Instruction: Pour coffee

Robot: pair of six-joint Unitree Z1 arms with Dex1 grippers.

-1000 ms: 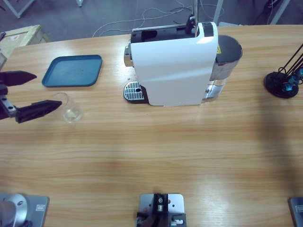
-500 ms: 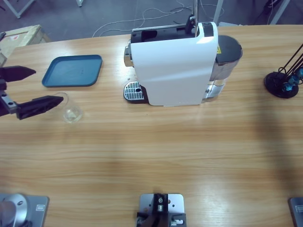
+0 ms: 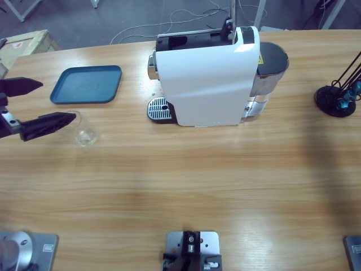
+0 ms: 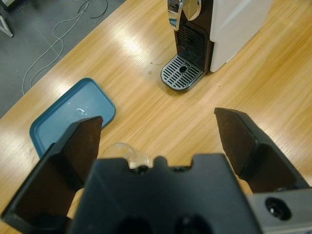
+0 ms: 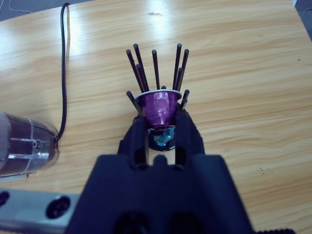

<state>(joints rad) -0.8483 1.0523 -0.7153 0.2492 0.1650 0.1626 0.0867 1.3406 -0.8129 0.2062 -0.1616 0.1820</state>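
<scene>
A small clear glass (image 3: pixel 85 133) stands on the table, and no coffee shows in it or anywhere else. My left gripper (image 3: pixel 58 101) hovers just left of the glass, jaws wide open and holding nothing. In the left wrist view the gripper (image 4: pixel 158 117) points toward the machine, and the glass (image 4: pixel 124 152) peeks out just over its black body. The white coffee machine (image 3: pixel 208 79) has its drip grate (image 3: pixel 159 108) bare. My right gripper (image 5: pixel 161 119) is shut on a purple capsule (image 5: pixel 158 105) at the black rod capsule rack (image 5: pixel 156 68).
A blue tray (image 3: pixel 87 84) lies beyond the glass, near the far left edge. The capsule rack (image 3: pixel 337 97) stands at the far right of the table. A black cable (image 5: pixel 64 58) and the machine's clear tank (image 5: pixel 24 144) lie left of the right gripper.
My left gripper has drifted slightly toward the far side of the table, still open. The glass and machine have not moved.
</scene>
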